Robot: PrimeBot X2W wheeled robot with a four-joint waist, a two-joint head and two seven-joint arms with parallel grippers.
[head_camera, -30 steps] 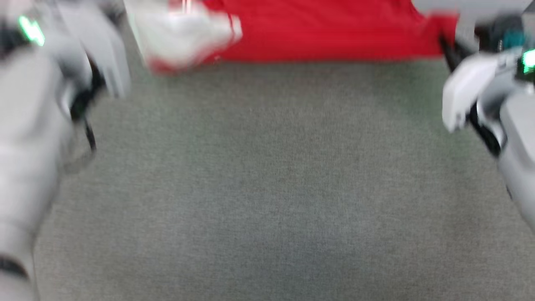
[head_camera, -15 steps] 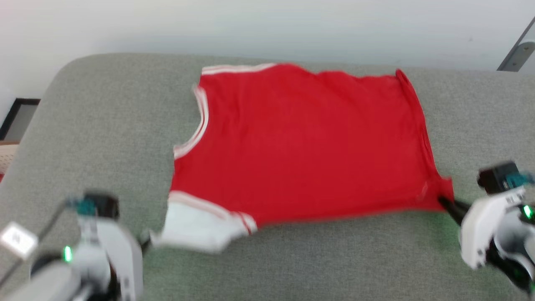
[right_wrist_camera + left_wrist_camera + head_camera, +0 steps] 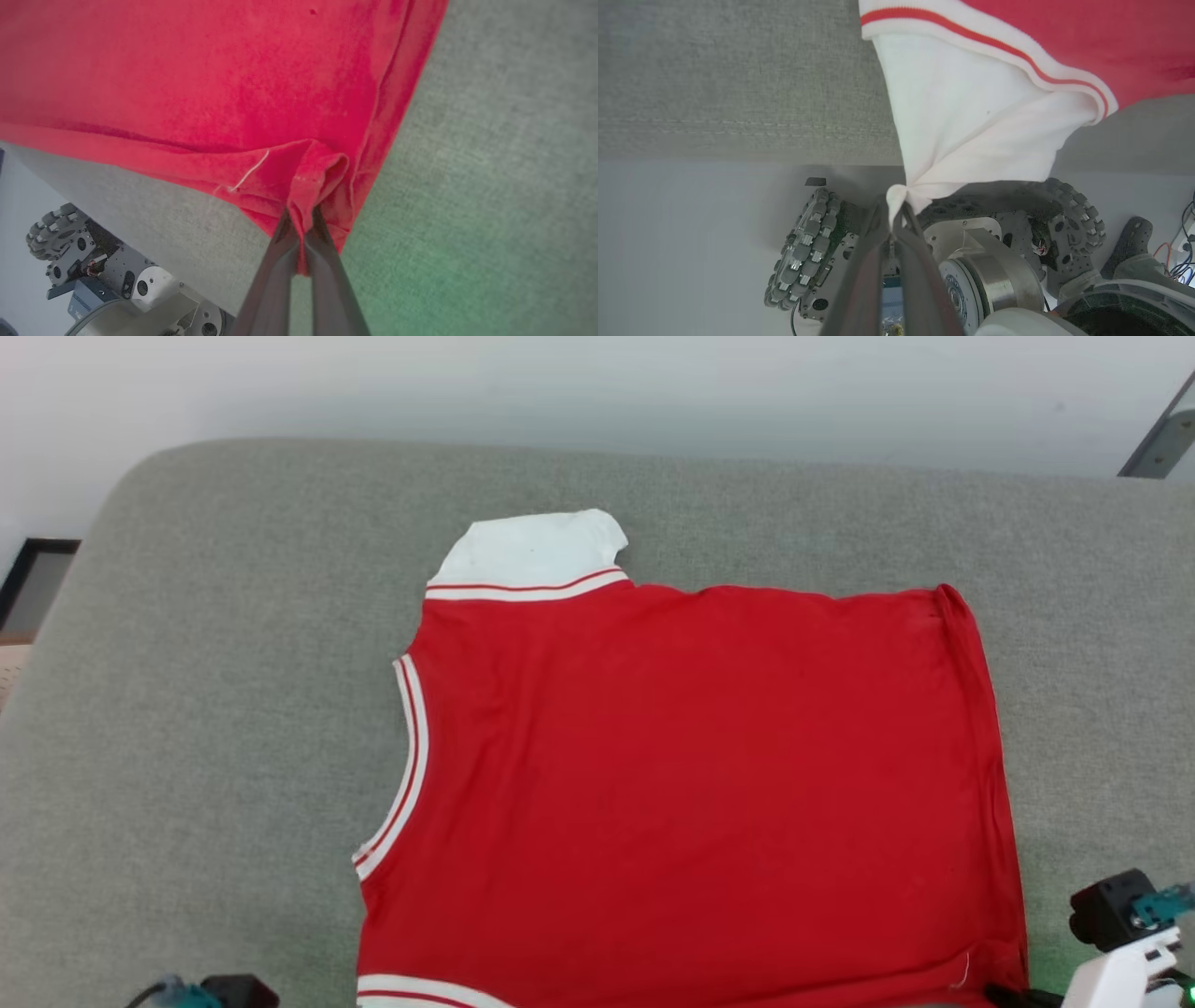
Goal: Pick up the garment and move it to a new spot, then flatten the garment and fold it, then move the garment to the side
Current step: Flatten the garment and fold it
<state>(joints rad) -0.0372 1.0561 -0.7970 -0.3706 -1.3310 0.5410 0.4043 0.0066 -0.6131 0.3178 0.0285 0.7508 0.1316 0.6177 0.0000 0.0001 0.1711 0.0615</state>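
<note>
Garment (image 3: pixel 691 784) is sliding nearer on the grey cushion (image 3: pixel 205 709), far sleeve (image 3: pixel 527 546) now unfurling. Left gripper (image 3: pixel 896 211) is pinching the near white sleeve (image 3: pixel 971 116); right gripper (image 3: pixel 301 218) is clamping the hem corner (image 3: pixel 317 168).

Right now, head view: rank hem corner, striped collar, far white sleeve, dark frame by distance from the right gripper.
1. Hem corner of the garment, lower right, pinched in the right gripper.
2. Striped collar, left-middle, and far white sleeve, top: too close to call.
3. Dark frame, far left edge.
</note>
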